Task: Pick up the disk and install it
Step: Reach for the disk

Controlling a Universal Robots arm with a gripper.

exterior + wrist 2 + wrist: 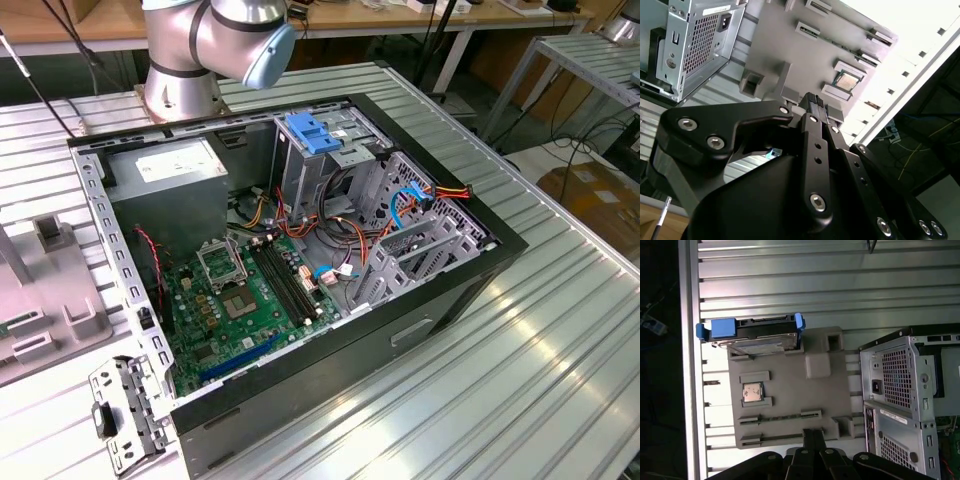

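Ribbed metal table point(790, 280) | disk point(760, 345) stood seemingly on edge at end of grey tray point(790, 390), case point(900, 380) beside | gripper point(813, 431) hung apart near tray's other end, fingers point(808, 440) closed, empty | judged dense, rigid, shock-sensitive; grasp across blue rails point(722, 329)

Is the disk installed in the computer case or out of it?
Out. In the first wrist view the disk rests on the grey fixture tray, beside the computer case, not inside it.

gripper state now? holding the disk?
Gripper: closed, holding nothing. The disk lies on the grey fixture plate, apart from the gripper.
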